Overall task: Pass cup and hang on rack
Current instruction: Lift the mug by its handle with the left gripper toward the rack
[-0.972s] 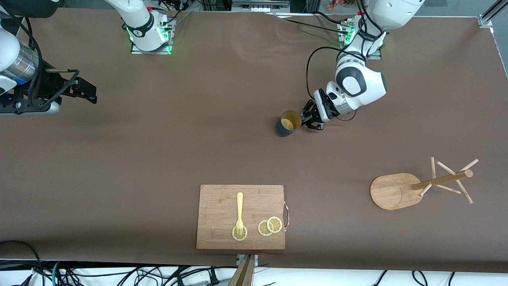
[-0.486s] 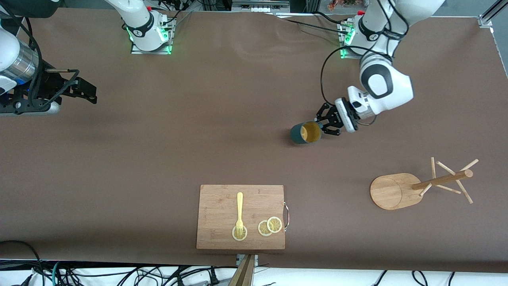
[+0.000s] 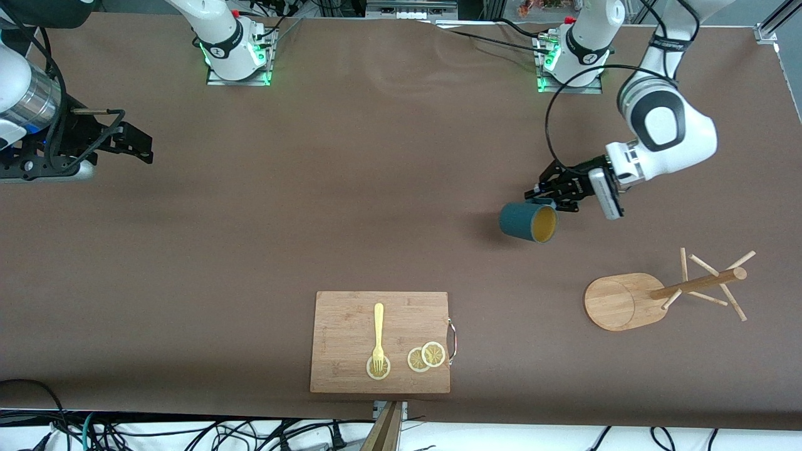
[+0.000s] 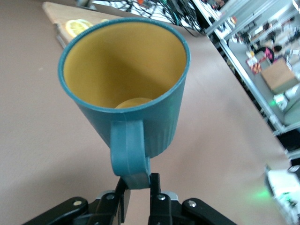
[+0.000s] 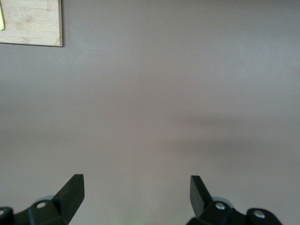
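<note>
The dark teal cup (image 3: 528, 222) with a yellowish inside hangs tipped on its side above the brown table. My left gripper (image 3: 542, 199) is shut on the cup's handle (image 4: 128, 150). The left wrist view looks straight into the cup (image 4: 126, 84), with the left gripper (image 4: 137, 183) pinching the lower end of the handle. The bamboo rack (image 3: 630, 299), with its post and thin pegs (image 3: 702, 282), stands toward the left arm's end, nearer to the front camera than the spot the cup is over. My right gripper (image 3: 144, 147) waits open at the right arm's end, and nothing is between its fingers (image 5: 136, 187).
A wooden cutting board (image 3: 351, 313) lies near the table's front edge and carries a yellow fork (image 3: 378, 335) and lemon slices (image 3: 427, 356). One corner of the board (image 5: 30, 21) shows in the right wrist view. Bare brown table lies between the cup and the rack.
My left arm has carried the cup toward the left arm's end of the table, closer to the rack, and the cup has tipped further onto its side. The right arm has not moved.
</note>
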Controlling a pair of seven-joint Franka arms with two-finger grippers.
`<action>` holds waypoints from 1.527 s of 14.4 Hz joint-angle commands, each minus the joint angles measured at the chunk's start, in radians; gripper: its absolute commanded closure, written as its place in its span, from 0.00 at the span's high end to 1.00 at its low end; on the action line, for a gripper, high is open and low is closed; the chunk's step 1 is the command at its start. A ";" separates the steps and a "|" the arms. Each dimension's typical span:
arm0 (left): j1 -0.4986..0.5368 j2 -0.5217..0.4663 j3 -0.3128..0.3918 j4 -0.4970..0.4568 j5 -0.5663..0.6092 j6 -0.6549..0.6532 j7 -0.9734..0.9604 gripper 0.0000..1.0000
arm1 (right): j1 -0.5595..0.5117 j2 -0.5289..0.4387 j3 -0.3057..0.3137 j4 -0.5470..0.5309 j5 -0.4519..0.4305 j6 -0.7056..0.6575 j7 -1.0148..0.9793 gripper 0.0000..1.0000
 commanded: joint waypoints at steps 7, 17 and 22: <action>0.076 -0.047 0.225 0.089 0.173 -0.322 -0.329 0.00 | -0.010 0.000 0.009 0.009 -0.006 0.002 -0.013 1.00; 0.223 0.051 0.243 0.189 0.069 -0.490 -0.565 0.00 | -0.010 0.002 0.009 0.009 -0.006 0.002 -0.013 1.00; 0.280 0.168 0.242 0.275 0.006 -0.648 -0.566 0.00 | -0.010 0.000 0.009 0.009 -0.006 0.002 -0.013 1.00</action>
